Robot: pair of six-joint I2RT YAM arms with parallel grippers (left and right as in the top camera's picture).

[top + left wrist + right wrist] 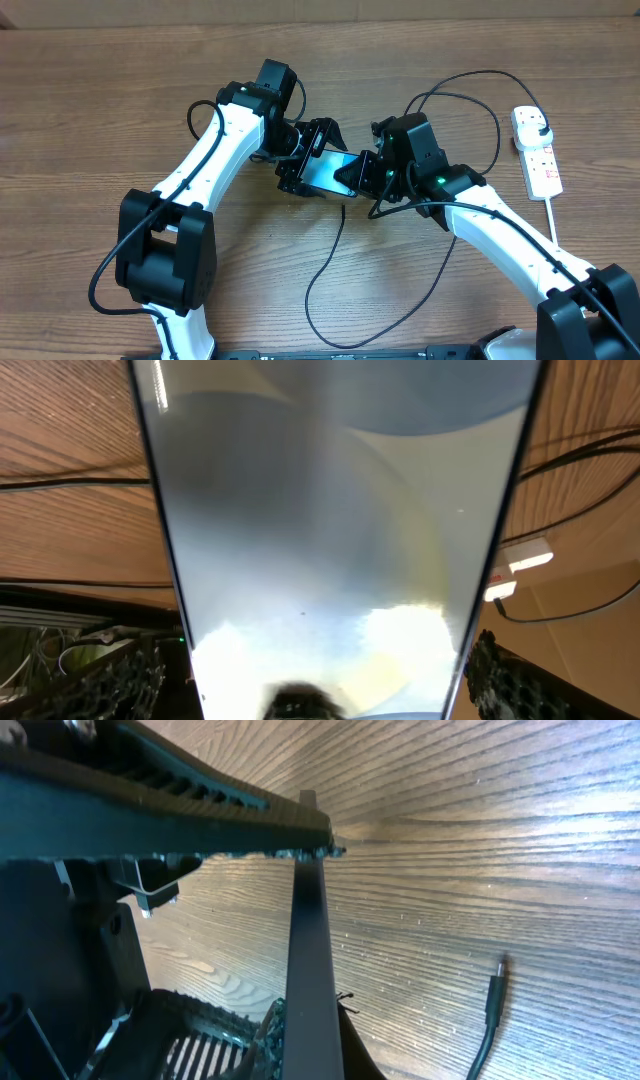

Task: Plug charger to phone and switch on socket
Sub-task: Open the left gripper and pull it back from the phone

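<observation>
Phone (320,510) clamped in right gripper (363,172)

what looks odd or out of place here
Slim phone with light-blue screen is held by right gripper, while the thin black charger cable's connector tip lies loose on the wooden table, unplugged.

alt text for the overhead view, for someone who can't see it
Two white-and-black robot arms meet mid-table, a lit phone between the left gripper and right gripper. A thin black charger cable loops over the wooden table from a plug in the white power strip at right.
</observation>
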